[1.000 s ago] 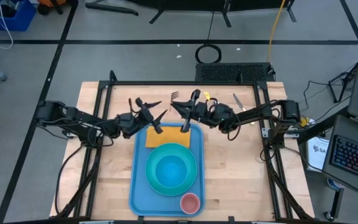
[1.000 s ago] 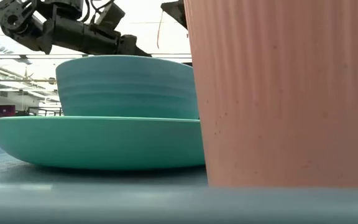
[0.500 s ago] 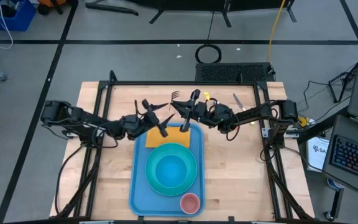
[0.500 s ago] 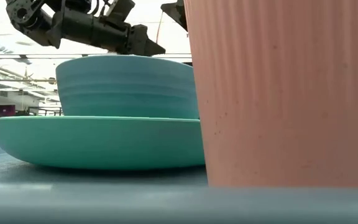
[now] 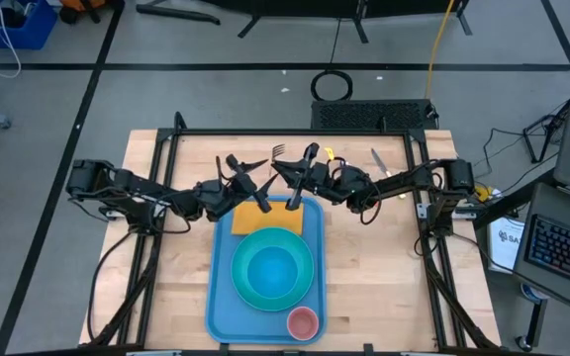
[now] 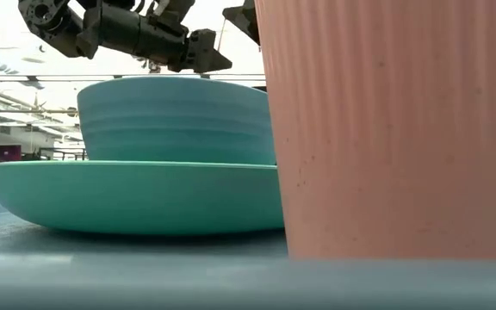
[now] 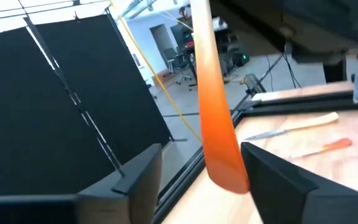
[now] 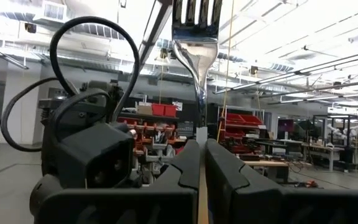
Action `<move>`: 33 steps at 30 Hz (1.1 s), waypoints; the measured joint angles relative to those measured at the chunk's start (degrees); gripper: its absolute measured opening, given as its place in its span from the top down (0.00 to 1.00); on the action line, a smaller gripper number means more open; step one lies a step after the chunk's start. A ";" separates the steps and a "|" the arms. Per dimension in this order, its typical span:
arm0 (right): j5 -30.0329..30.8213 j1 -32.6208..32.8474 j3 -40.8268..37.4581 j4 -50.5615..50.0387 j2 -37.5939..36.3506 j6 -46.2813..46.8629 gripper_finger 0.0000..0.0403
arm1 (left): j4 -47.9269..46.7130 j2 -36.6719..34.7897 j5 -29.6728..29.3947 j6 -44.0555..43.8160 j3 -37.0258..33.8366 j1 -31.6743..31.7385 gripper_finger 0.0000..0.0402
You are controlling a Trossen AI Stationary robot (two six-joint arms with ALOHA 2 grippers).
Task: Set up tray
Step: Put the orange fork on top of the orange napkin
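The light-blue tray (image 5: 218, 297) lies mid-table and carries an orange napkin (image 5: 250, 220), a turquoise plate (image 5: 240, 287) with a bowl (image 5: 272, 269), and a pink cup (image 5: 303, 321). Over the tray's far end my right gripper (image 5: 293, 176) is shut on a fork (image 8: 196, 25) with metal tines and an orange handle (image 7: 216, 124). My left gripper (image 5: 250, 186) is open and level. Its fingers (image 7: 145, 171) stand on either side of the handle's lower end. My right gripper pinches the fork's neck (image 8: 199, 127), just below the tines, between its two fingers. It comes from the table's right, slanting upward. The fork is lifted clear, tines (image 5: 278, 151) up above the fingers and the orange handle reaching down past them.
A knife (image 5: 377, 158) and a small orange-handled utensil (image 5: 330, 153) lie on the wooden table beyond the tray, to the right. In the low view the cup (image 6: 386, 129) and the bowl (image 6: 175, 120) fill the foreground. Bare wood lies left and right of the tray.
My left gripper has moved toward the table's right edge and a little up, closing in on the fork's handle, with its fingers staying open. My right gripper and the fork have kept still.
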 joint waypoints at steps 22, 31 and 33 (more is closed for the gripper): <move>1.82 0.64 -0.06 -1.44 0.00 -0.92 0.99 | -1.11 -0.17 -1.16 1.19 -0.02 -0.09 0.98; -0.30 0.64 -0.07 -6.19 -0.42 -2.88 0.99 | -8.57 -2.24 -0.44 -0.52 -0.02 -0.33 0.98; -1.93 0.62 -0.07 -7.69 -0.42 -3.58 1.00 | -11.39 -3.16 -0.11 -1.96 -0.02 -0.33 0.98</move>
